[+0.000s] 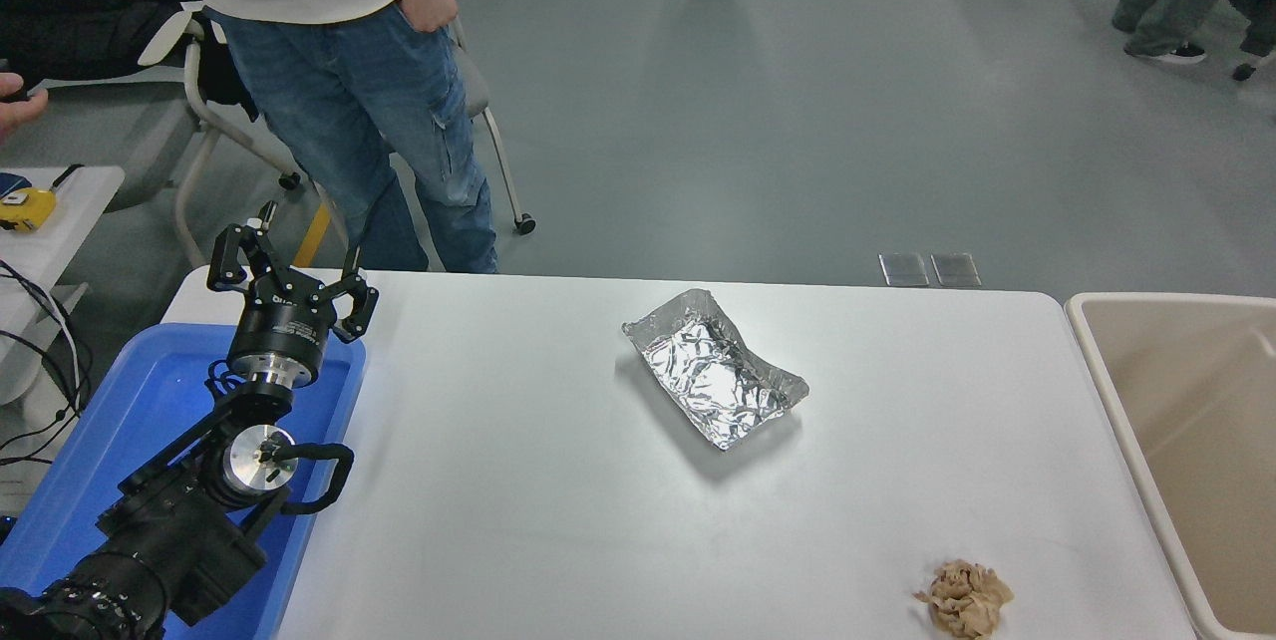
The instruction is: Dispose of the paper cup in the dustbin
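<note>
One foil tray (715, 367), one brown paper wad (963, 597), one blue tub (150, 441) and one bin (1186, 441) show around the white worktop (558, 520). No cup shows on the worktop or in the visible part of the bin, so I cannot tell where it is.

The bin, the task's target, is a large beige rectangular container with a pale rounded rim. It stands against the worktop's right edge and is cut off by the picture's right side. Its visible inside is plain tan.

One arm is in view, the left arm (169, 520). It comes in from the lower left corner and stretches over the blue tub toward the far left corner. Its gripper (291, 279) points away from the camera, above the tub's far rim. The fingers (231, 259) are spread wide and hold nothing.

The foil tray lies crumpled, open side up, near the middle of the worktop, closer to the far edge, with its long side slanted. The wad lies near the near right corner, just short of the bin and apart from it.

One person (339, 72) in jeans and a pale top stands beyond the far left corner, one hand in a pocket.
</note>
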